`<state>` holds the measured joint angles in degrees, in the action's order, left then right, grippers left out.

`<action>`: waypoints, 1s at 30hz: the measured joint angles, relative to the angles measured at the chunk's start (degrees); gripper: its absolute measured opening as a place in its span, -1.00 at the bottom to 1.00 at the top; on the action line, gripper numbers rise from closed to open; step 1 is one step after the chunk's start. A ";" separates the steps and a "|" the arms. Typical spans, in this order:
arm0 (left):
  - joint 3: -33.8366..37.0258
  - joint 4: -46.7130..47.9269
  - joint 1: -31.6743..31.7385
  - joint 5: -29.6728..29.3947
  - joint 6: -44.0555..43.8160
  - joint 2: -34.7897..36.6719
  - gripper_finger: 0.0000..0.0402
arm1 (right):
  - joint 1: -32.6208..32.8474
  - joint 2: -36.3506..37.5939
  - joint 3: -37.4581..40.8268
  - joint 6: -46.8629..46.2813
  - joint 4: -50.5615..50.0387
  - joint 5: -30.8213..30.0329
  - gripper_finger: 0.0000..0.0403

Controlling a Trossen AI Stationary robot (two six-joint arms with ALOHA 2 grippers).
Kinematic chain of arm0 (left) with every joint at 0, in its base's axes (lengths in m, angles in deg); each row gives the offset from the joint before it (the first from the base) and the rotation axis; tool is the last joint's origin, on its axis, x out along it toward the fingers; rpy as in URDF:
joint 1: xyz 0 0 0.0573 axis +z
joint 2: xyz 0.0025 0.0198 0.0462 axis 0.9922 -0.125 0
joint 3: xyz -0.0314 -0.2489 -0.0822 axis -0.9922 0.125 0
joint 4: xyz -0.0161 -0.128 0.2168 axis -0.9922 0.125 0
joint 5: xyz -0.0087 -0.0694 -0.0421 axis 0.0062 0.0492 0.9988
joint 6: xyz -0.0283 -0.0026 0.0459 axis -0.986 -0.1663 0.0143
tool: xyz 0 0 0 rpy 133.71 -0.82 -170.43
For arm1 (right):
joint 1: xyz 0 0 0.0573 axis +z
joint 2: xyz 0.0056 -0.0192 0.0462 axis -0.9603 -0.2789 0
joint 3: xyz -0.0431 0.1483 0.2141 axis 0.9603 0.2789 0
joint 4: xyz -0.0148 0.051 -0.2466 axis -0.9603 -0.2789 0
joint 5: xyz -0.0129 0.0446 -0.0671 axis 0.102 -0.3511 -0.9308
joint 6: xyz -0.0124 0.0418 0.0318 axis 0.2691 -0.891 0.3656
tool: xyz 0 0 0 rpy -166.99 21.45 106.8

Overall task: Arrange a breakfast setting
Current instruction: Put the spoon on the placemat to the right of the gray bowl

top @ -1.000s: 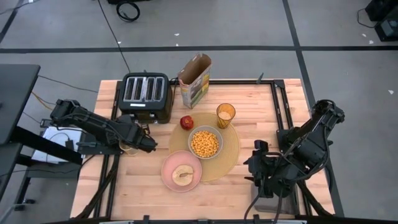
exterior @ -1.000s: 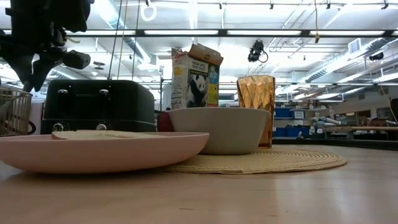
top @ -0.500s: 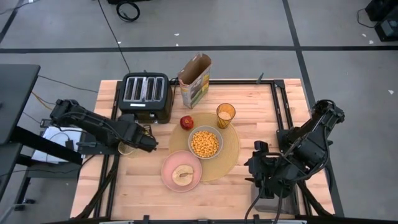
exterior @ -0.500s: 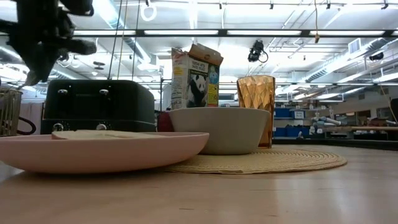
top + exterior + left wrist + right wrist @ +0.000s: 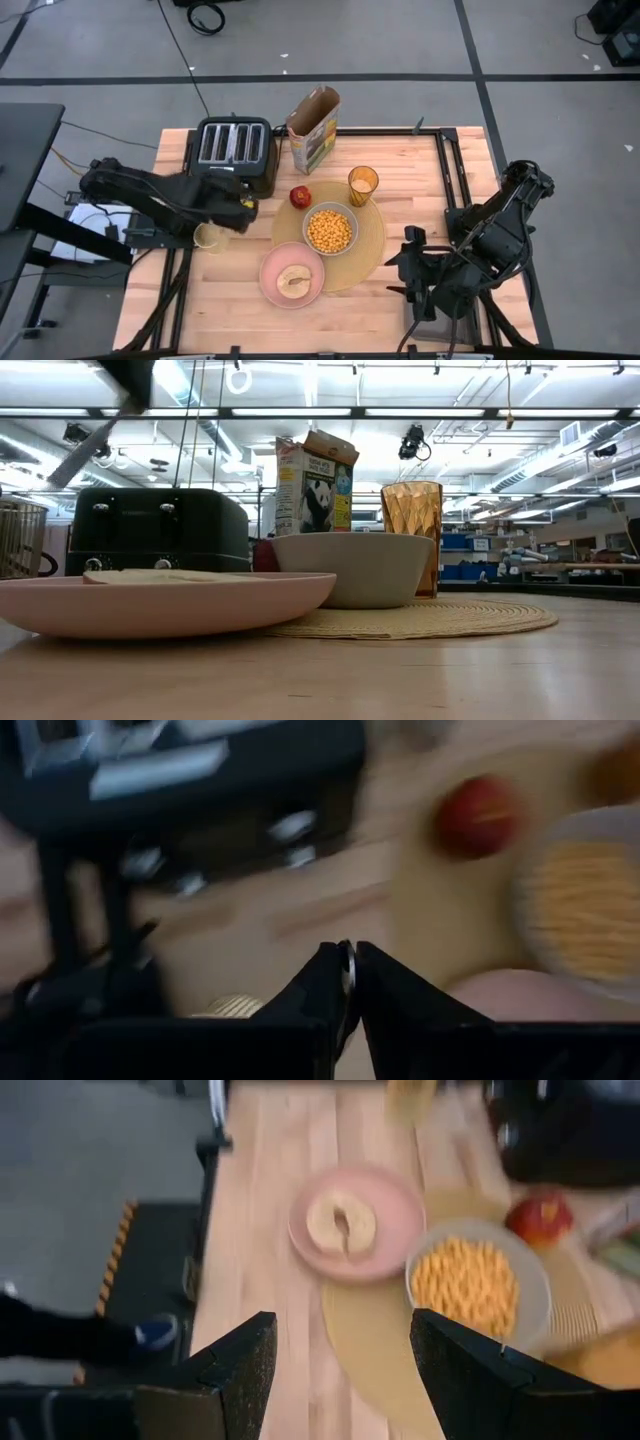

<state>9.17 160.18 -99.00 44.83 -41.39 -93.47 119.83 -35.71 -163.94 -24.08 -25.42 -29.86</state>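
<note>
The tan placemat [image 5: 368,250] lies mid-table. On it stand the grey bowl [image 5: 330,230] of cereal and the amber tumbler [image 5: 363,185], and the red apple [image 5: 300,196] rests at its far left edge. The pink plate [image 5: 292,275] with a bagel overlaps the mat's near edge. My left gripper [image 5: 244,206] is raised between the toaster [image 5: 235,150] and the mesh basket [image 5: 208,237], shut on a thin silvery spoon [image 5: 346,963]. My right gripper [image 5: 335,1370] is open and empty above the table's near right part. My left gripper pinches the spoon's thin end [image 5: 346,956] between its two fingertips. In the low view the spoon shows as a blurred grey streak [image 5: 85,445] slanting down below the gripper, lifted clear of the basket and the table. Which end of the spoon is held I cannot tell.
The black toaster stands at the far left, and a cereal box [image 5: 313,128] stands next to it at the far edge. The mesh basket sits near the table's left edge [image 5: 20,540]. Bare wood lies near the front edge and at the right.
My left gripper has risen from the mesh basket and swung toward the table's right and far side, beside the toaster. It draws the spoon up out of the basket.
</note>
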 joint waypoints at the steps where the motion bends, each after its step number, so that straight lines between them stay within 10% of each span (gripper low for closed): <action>1: -3.20 -0.05 -0.05 -1.04 2.77 0.00 -0.81 | -0.12 0.00 0.00 1.33 1.91 -0.91 0.17; 12: -21.25 -34.77 -4.64 -10.00 47.79 0.03 -0.86 | -4.22 0.00 0.00 21.92 29.22 1.61 0.22; 18: -21.25 -63.81 -8.46 7.13 78.22 -2.01 -0.87 | -10.31 1.09 0.00 28.33 41.43 16.51 0.50; 30: -21.14 -82.44 -11.55 27.92 96.51 -13.10 -0.88 | -20.29 2.22 -0.07 17.96 43.03 38.64 0.57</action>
<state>-11.97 77.74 -110.56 72.75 55.12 -106.57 99.54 -33.49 -164.01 -6.12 17.61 8.78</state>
